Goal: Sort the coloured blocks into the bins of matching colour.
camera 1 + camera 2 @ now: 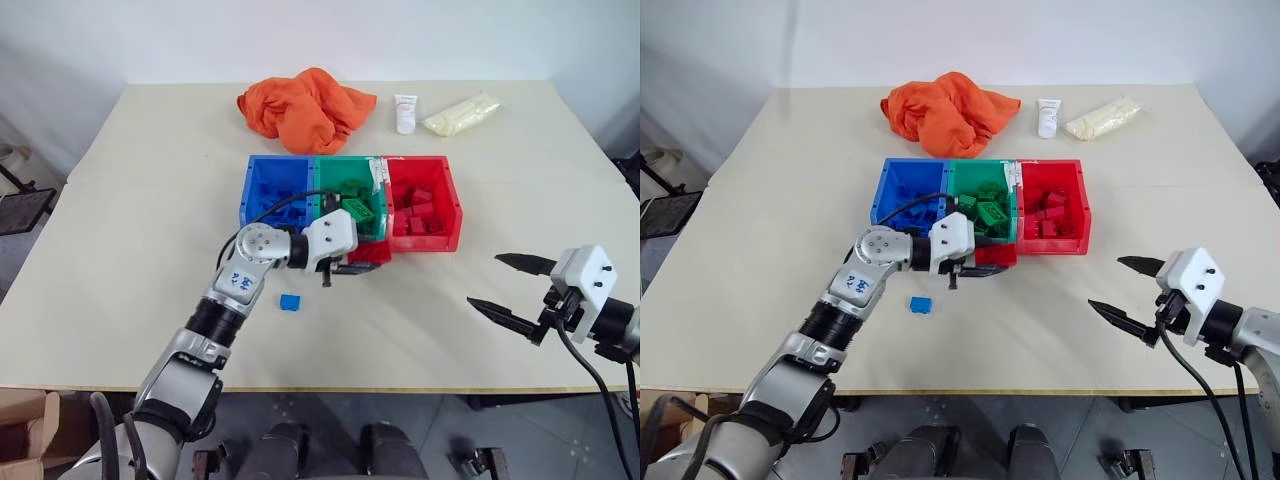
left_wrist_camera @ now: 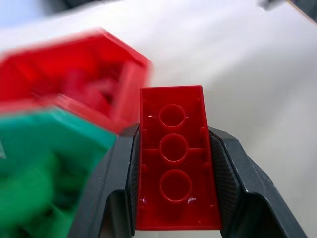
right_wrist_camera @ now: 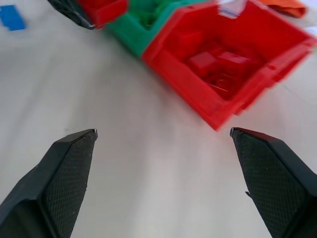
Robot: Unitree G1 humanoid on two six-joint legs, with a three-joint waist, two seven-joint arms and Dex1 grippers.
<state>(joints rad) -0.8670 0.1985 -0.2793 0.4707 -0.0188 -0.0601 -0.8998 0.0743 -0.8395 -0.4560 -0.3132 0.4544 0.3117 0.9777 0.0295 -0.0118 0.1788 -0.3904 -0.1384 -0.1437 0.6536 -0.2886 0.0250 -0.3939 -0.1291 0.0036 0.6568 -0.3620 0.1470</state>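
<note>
In the left eye view a pale beige counter [image 1: 120, 260] fills most of the frame, and at its centre stands a joined row of three square plastic bins: the blue bin [image 1: 275, 190] on the left, the green bin [image 1: 350, 192] in the middle, the red bin [image 1: 425, 203] on the right, the green and red ones each holding small studded bricks of their own colour. The left hand [image 1: 352, 262], just below centre, is clamped on a long red rectangular plastic brick [image 1: 372, 253] held at the front edge of the green and red bins. A small blue studded brick [image 1: 290, 301] lies alone on the counter below the blue bin, left of centre. At the lower right the right hand [image 1: 510, 288] hovers over bare counter with its two black fingers spread wide and nothing between them. Near the top of the frame sit a crumpled orange cloth [image 1: 305, 108], a white tube [image 1: 405, 112] and a pale yellow bag [image 1: 462, 113]. The left wrist view shows the red brick's hollow underside gripped between the two dark fingers [image 2: 111, 188], with the red and green bins in the upper and lower left. In the right wrist view the right hand's fingers [image 3: 64, 173] stand far apart at the bottom corners, the red bin in the upper right.
</note>
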